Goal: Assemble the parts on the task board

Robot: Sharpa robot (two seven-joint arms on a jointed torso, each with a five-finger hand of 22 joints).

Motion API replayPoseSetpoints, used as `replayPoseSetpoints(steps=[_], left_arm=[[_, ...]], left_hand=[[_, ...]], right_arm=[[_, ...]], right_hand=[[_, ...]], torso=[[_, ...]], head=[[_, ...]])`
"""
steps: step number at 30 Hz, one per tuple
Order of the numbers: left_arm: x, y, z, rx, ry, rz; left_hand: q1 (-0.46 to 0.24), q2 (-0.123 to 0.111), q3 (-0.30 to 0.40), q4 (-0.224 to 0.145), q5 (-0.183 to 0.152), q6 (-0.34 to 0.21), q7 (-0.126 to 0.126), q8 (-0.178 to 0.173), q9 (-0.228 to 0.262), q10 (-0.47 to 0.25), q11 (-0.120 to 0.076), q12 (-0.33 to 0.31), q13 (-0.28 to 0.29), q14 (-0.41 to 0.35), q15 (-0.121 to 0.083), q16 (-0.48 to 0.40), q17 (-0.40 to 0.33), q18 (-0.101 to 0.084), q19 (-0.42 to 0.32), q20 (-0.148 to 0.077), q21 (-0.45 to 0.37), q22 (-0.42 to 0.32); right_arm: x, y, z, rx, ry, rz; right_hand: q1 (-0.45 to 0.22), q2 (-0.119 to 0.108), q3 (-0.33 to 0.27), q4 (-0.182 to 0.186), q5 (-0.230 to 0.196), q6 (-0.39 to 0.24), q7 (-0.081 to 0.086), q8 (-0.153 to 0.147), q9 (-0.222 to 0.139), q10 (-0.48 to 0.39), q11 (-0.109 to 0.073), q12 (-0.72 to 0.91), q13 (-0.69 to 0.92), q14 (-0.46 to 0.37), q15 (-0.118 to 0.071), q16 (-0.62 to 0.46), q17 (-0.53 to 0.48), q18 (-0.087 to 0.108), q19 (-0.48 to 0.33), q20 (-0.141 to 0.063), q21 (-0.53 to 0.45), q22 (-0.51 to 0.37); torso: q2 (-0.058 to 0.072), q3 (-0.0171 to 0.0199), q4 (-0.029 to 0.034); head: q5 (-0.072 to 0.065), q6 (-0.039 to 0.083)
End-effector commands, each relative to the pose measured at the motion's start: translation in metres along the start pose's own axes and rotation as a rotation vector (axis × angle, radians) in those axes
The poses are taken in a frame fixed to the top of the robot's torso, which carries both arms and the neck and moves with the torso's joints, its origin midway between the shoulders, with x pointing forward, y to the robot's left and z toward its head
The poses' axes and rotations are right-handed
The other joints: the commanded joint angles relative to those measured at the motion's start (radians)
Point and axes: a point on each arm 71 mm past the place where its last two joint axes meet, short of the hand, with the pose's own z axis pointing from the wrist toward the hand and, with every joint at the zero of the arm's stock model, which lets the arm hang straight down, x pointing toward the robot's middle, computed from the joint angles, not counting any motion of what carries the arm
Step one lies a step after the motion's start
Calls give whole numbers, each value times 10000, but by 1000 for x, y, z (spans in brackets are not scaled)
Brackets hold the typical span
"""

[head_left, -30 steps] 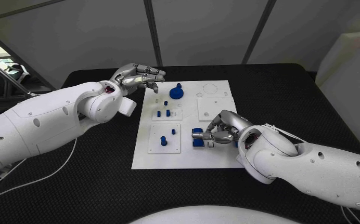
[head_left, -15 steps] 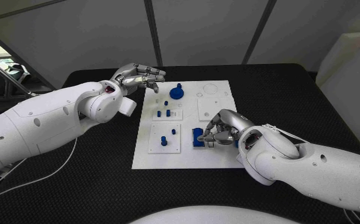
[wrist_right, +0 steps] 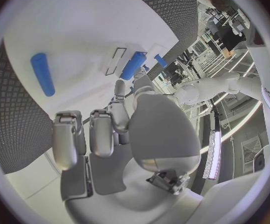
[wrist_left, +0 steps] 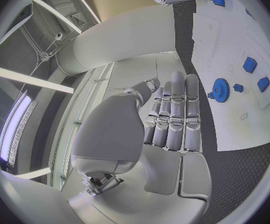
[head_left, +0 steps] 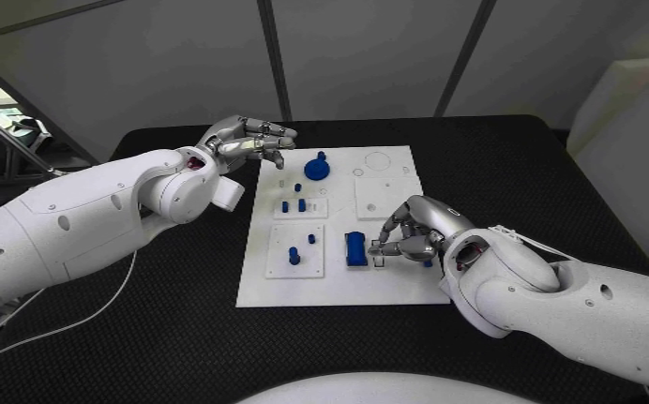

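The white task board [head_left: 392, 277] lies mid-table. A blue block [head_left: 355, 247] stands near its front right. My right hand [head_left: 413, 231] hovers just right of the block, fingers curled in, tips close to its side; I cannot tell if they touch. In the right wrist view the block [wrist_right: 134, 64] is beyond the fingertips, and a blue cylinder [wrist_right: 43, 73] lies flat on the board. A blue gear with a knob [head_left: 317, 168] stands at the far side. My left hand [head_left: 250, 140] hangs over the board's far left corner, fingers curled, holding nothing; its wrist view shows the gear [wrist_left: 221, 89].
Two small blue pegs [head_left: 294, 205] stand in a plate left of centre. Nearer me, a taller peg [head_left: 294, 255] and a short one [head_left: 311, 237] share another plate. Black table [head_left: 514, 170] surrounds the board.
My right hand has drawn back to the right, off the blue block, which now stands uncovered. The left hand has stayed where it was.
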Motion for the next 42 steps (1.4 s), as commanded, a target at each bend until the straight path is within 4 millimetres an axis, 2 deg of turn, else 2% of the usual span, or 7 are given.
replayPoseSetpoints(steps=[1,3,8,17,29,36,42], left_arm=[[1,-1,0,103,82,-61],[0,-1,0,93,72,-61],[0,0,0,82,59,-62],[1,0,0,82,81,-69],[0,1,-1,61,95,-77],[0,1,-1,49,82,-76],[0,1,-1,50,97,-83]], left_hand=[[24,79,-44,6,20,4,49,-40,-9,-83,-1,-59,13,42,29,-55,-15,-120,-30,0,-57,-9],[24,79,-44,6,20,4,49,-40,-9,-83,-1,-59,13,42,29,-55,-15,-120,-30,0,-57,-9],[23,82,-45,8,21,4,50,-40,-9,-84,0,-60,15,43,29,-58,-15,-121,-29,1,-59,-11],[23,82,-45,8,21,4,50,-40,-9,-84,0,-60,15,43,29,-58,-15,-121,-29,1,-59,-11],[23,82,-45,8,21,4,50,-40,-9,-84,0,-60,15,43,29,-58,-15,-121,-29,1,-59,-11],[13,89,-50,15,23,5,51,-39,-8,-85,2,-60,19,47,32,-65,-16,-122,-26,3,-65,-15],[13,89,-50,15,23,5,51,-39,-8,-85,2,-60,19,47,32,-65,-16,-122,-26,3,-65,-15]], right_arm=[[-8,-2,-6,-230,-363,674],[-13,-12,-10,40,-252,932],[-22,-37,-18,649,86,1046],[-34,-68,-25,1252,178,-33],[-32,-72,-24,1520,393,-1309],[-29,-72,-20,1639,588,-1599],[-26,-71,-16,1685,619,-1780]], right_hand=[[-500,-13,-220,173,60,-102,84,-102,-8,-37,96,-54,-100,571,37,-85,370,-46,1010,0,-56,2552],[-538,48,-263,185,129,-260,125,-193,-35,-37,126,-61,-95,571,58,-93,362,-44,1006,19,-63,2545],[-245,306,-280,-46,761,-1046,322,-261,-289,-99,281,-224,-188,556,179,-148,295,-21,966,121,-141,2473],[-243,491,-360,-82,830,-971,326,-214,-471,-69,293,-231,-170,598,212,-41,486,-34,989,173,-95,2517],[-615,497,-713,125,831,-554,238,-147,-584,-16,234,-220,-120,609,172,-12,553,-47,1012,159,-52,2558],[-645,496,-741,151,833,-517,228,-142,-582,1,227,-177,-78,618,166,12,594,-57,1028,154,-20,2588],[-613,540,-736,152,865,-479,208,-139,-581,10,211,-167,-65,621,156,18,606,-60,1033,145,-10,2597]], torso=[[-11,8,-8],[-14,3,-2],[2,-14,2],[21,-3,14],[14,-7,36],[9,-5,15],[7,-9,40]], head=[[-84,21],[-148,43],[-252,78],[-494,91],[-630,17],[-618,-11],[-615,-27]])
